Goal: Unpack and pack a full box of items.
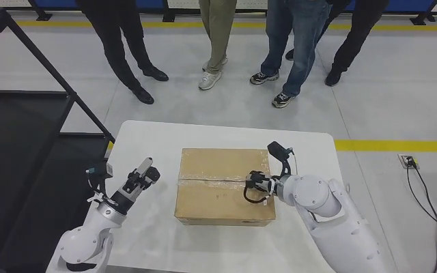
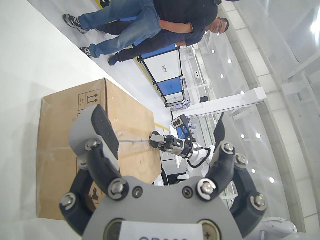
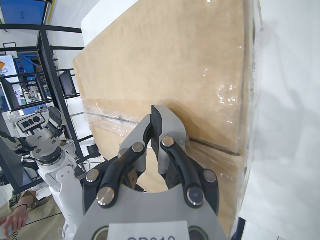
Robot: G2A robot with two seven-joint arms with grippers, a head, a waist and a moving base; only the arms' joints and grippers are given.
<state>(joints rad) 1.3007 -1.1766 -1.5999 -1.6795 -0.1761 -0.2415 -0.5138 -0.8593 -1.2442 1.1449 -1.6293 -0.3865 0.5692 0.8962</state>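
Note:
A closed brown cardboard box point(image 1: 224, 185) sits in the middle of the white table point(image 1: 307, 147), its top seam sealed with clear tape point(image 3: 110, 122). My right gripper point(image 1: 252, 182) is shut, with its tips resting on the taped seam near the box's right end point(image 3: 155, 123). The same gripper point(image 2: 156, 141) appears on the seam in the left wrist view. My left gripper point(image 1: 145, 172) is open above the table, left of the box and apart from it point(image 2: 160, 131). The box point(image 2: 75, 136) lies beyond its fingers.
Several people stand on the floor past the table's far edge point(image 1: 218, 41). A black frame and dark panel point(image 1: 41, 136) border the table on the left. Bare table surface lies to the left point(image 1: 143, 225) and right of the box.

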